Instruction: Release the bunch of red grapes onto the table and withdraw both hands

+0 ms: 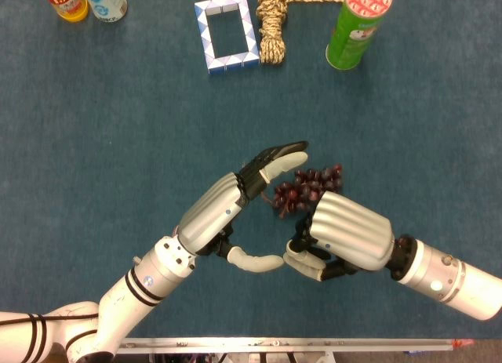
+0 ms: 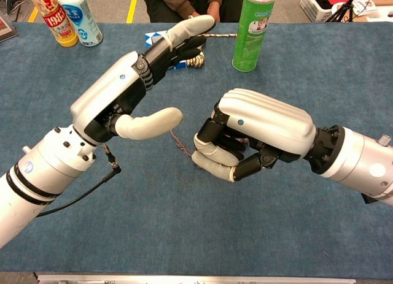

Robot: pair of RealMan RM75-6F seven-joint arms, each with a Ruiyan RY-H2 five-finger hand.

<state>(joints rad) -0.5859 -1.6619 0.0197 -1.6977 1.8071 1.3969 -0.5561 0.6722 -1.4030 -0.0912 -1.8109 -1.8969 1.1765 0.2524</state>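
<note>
The bunch of dark red grapes (image 1: 307,189) lies on the blue table cloth (image 1: 118,128), between my two hands. My left hand (image 1: 235,202) is open, its fingers stretched toward the bunch's left end and its thumb spread wide, holding nothing. My right hand (image 1: 345,236) sits at the near right edge of the bunch with its fingers curled under the palm. No grapes show inside that curl. In the chest view the right hand (image 2: 255,137) hides almost the whole bunch, and the left hand (image 2: 132,91) hovers raised above the cloth.
At the far edge stand a green snack can (image 1: 357,26), a coiled rope (image 1: 272,22), a blue-and-white folding puzzle frame (image 1: 226,32) and two bottles (image 1: 67,2) (image 1: 106,1). A person (image 2: 184,2) sits behind the table. A thin cable (image 2: 92,195) trails from my left wrist.
</note>
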